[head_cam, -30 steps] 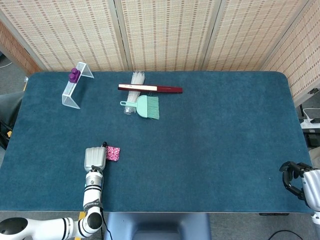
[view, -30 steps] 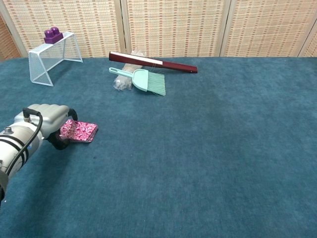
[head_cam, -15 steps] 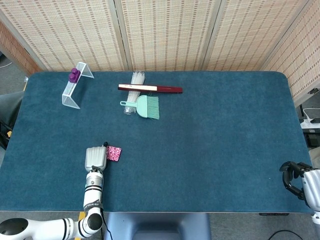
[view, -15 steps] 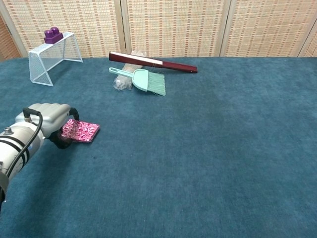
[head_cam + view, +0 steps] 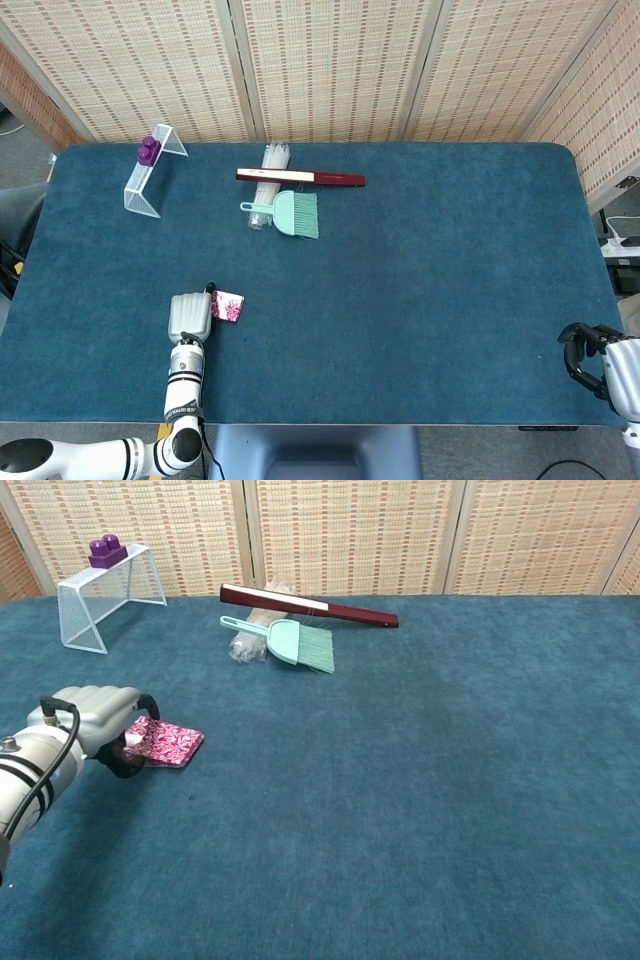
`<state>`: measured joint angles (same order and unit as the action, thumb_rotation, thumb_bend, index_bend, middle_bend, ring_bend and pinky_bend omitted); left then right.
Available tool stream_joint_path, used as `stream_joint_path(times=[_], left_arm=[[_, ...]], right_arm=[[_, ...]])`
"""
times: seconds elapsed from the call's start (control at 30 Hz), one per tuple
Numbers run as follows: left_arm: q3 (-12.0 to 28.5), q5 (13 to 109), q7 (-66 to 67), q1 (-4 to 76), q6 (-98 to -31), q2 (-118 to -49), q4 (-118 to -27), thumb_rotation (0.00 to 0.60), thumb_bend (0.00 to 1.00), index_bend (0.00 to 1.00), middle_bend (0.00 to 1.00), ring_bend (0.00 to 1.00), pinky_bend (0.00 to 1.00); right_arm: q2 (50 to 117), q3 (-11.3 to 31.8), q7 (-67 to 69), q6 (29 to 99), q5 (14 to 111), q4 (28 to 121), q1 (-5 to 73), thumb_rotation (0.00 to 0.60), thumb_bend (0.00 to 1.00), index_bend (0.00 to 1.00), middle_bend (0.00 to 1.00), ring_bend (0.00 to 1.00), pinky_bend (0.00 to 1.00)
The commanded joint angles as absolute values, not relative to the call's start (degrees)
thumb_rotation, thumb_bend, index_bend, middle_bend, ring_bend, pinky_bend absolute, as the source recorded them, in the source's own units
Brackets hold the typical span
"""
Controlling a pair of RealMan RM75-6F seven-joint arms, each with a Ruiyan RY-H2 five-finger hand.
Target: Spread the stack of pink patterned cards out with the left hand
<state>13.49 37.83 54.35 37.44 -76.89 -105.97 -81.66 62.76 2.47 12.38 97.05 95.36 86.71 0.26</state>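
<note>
Head view: the left hand (image 5: 189, 317) rests on the pink cards (image 5: 229, 306) near the bench's (image 5: 420, 300) front left, grasp unclear. The right hand (image 5: 590, 358) idles, curled, empty.

Chest view: cards (image 5: 170, 743) look barely fanned; spreading remains.

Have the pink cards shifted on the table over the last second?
Yes. In the chest view the pink cards have slid slightly right, away from the white wire rack, with the left hand on their near-left edge.
</note>
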Motion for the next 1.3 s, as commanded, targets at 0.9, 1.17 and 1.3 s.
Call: stream_joint_path(times=[0.9, 1.17, 1.3], left_arm=[[12.1, 40.4, 51.7, 37.0, -73.7, -105.9, -80.8, 0.600, 0.42, 0.28, 1.00, 1.00, 1.00], [12.2, 41.0, 51.1, 36.8, -74.1, -106.0, -80.7, 0.600, 0.42, 0.28, 1.00, 1.00, 1.00], [12.2, 40.6, 51.4, 36.7, -73.7, -105.7, -81.3, 0.600, 0.42, 0.24, 1.00, 1.00, 1.00]], right_arm=[[62.7, 2.4, 12.4, 97.0, 95.4, 86.7, 0.2, 0.600, 0.55, 0.79, 0.73, 0.67, 0.93], [62.7, 2.4, 12.4, 97.0, 95.4, 86.7, 0.3, 0.600, 0.55, 0.79, 0.73, 0.67, 0.93], [62.8, 2.4, 12.4, 97.0, 95.4, 86.7, 0.3, 0.600, 0.55, 0.79, 0.73, 0.67, 0.93]])
